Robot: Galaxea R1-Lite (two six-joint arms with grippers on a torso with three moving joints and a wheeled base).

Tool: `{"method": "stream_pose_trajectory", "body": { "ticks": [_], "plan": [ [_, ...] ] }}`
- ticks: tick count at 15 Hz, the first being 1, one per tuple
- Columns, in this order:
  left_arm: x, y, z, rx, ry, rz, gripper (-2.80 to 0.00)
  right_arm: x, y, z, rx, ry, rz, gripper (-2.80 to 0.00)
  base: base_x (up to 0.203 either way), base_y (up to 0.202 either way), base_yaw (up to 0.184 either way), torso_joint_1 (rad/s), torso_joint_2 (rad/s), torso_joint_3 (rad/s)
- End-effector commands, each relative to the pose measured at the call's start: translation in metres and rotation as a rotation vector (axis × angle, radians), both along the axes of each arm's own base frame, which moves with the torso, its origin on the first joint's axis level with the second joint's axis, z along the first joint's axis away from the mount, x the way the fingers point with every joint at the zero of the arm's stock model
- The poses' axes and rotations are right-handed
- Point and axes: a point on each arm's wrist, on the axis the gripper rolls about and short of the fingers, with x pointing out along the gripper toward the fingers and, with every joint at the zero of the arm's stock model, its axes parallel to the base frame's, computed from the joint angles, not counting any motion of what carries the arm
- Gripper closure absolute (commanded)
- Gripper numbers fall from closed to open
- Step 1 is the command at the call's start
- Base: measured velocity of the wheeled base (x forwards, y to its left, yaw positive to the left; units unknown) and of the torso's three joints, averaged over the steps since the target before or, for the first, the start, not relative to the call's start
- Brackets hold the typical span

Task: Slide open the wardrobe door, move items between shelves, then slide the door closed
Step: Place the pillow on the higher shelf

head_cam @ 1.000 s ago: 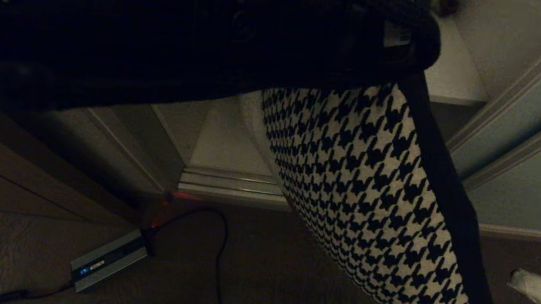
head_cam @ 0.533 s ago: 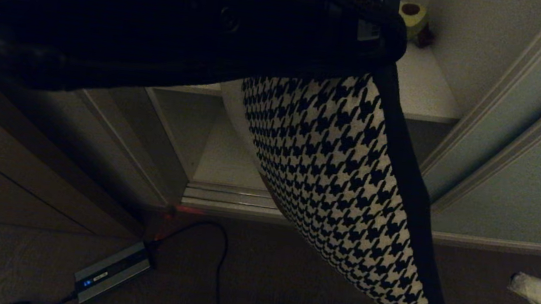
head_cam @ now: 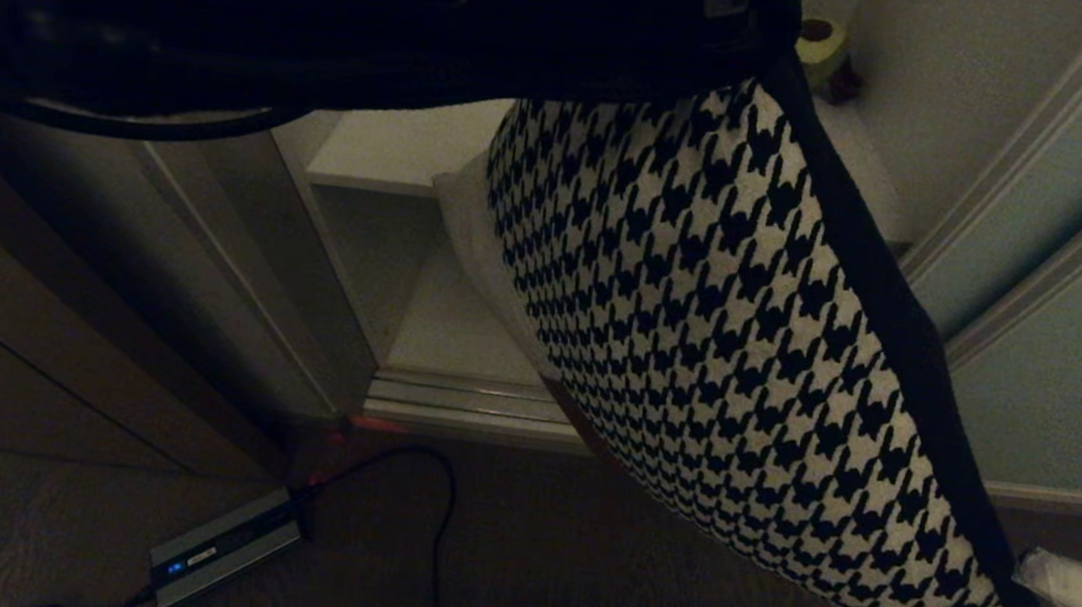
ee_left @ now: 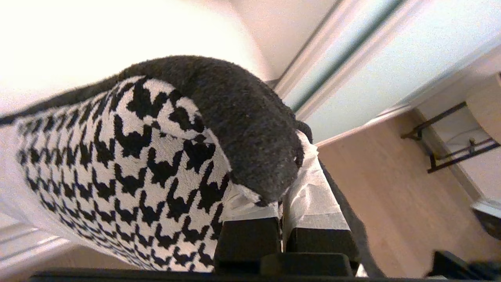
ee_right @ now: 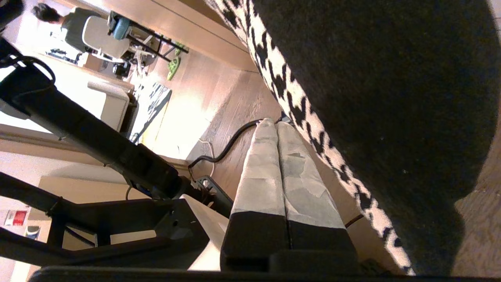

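Houndstooth cushion [head_cam: 746,365] before open wardrobe

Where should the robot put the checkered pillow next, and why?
Probably carry it forward and set it on the upper shelf. The left gripper is shut on a corner of the houndstooth cushion, which hangs in the air in front of the open wardrobe, and a bare part of that shelf shows just behind it. The right gripper is shut and holds nothing.

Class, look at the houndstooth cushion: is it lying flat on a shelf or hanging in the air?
Hanging. The left gripper pinches the houndstooth cushion by one corner, and it dangles tilted in front of the shelves, above the floor.
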Motion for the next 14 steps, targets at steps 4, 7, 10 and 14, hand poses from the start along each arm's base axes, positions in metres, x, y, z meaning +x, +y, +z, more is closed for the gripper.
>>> {"method": "stream_pose_trajectory", "body": {
  "ticks": [4, 7, 10, 14],
  "plan": [
    [-0.003, 0.006, 0.011, -0.018, -0.067, 0.015, 0.00, 0.005, 0.002, -0.002, -0.007, 0.022, 0.002, 0.00, 0.000, 0.000, 0.000, 0.000, 0.00, 0.018],
    [-0.003, 0.008, 0.032, -0.068, -0.119, 0.053, 0.00, 0.007, 0.003, -0.004, -0.010, 0.030, 0.003, 0.00, 0.000, 0.000, 0.000, 0.000, 0.00, 0.000],
    [0.001, 0.012, 0.050, -0.080, -0.187, 0.097, 0.00, 0.010, 0.005, -0.007, -0.017, 0.045, 0.003, 0.00, 0.000, 0.000, 0.000, 0.000, 0.00, 0.000],
    [0.024, 0.018, 0.050, -0.063, -0.250, 0.195, 0.00, 0.013, 0.006, -0.010, -0.019, 0.050, 0.003, 0.00, 0.000, 0.000, 0.000, 0.000, 0.00, 0.000]
  ]
}}
